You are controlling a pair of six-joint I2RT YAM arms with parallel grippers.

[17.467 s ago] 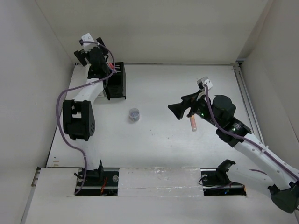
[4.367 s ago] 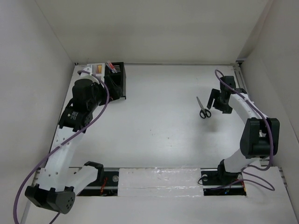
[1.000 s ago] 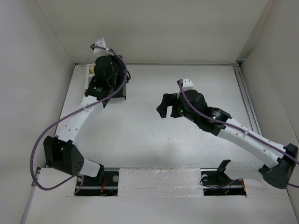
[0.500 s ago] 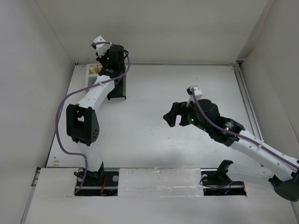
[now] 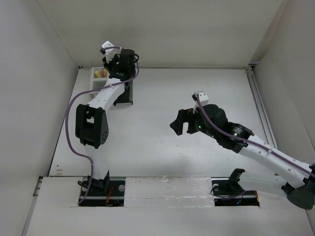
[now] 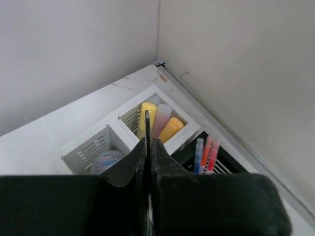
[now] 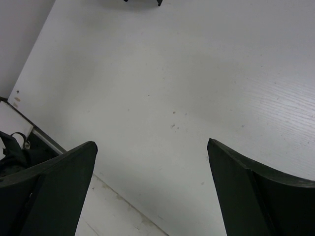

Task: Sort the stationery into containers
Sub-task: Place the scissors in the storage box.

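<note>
My left gripper [image 6: 149, 142] hangs over the containers in the back left corner, shut on a thin dark blade, the scissors [image 6: 146, 122], which pokes out past the fingertips. Below it, the white container [image 6: 189, 133] holds yellow and pink markers [image 6: 162, 122] in one cell and a small round item [image 6: 109, 160] in the other. Blue, orange and red pens [image 6: 206, 152] stand in the black container [image 6: 227, 162]. From above, my left gripper [image 5: 121, 61] covers most of the black container [image 5: 126, 95]. My right gripper [image 5: 179, 125] is open and holds nothing, above bare table [image 7: 162, 73].
Walls close in the table on the left, back and right. A metal rail [image 5: 259, 105] runs along the right edge. The arm bases [image 5: 101, 189] sit in a slot at the near edge. The left arm's purple cable [image 5: 69, 128] loops out to the left.
The left gripper has drifted slightly right over the containers, now shut. The right gripper has eased a little lower, still open.
</note>
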